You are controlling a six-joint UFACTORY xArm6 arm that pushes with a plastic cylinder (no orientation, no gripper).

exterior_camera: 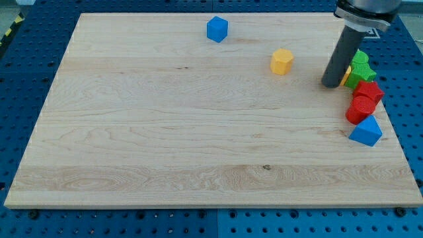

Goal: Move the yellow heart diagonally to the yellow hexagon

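Note:
The yellow hexagon sits on the wooden board toward the view's upper right. The yellow heart is mostly hidden behind my rod; only a sliver shows at the rod's right side. My tip rests on the board touching the left side of that yellow sliver, to the right of the hexagon. The rod rises up out of the view's top right.
A blue cube sits near the top edge. At the right edge a cluster: green blocks, two red blocks, and a blue triangular block. The board's right edge is close by.

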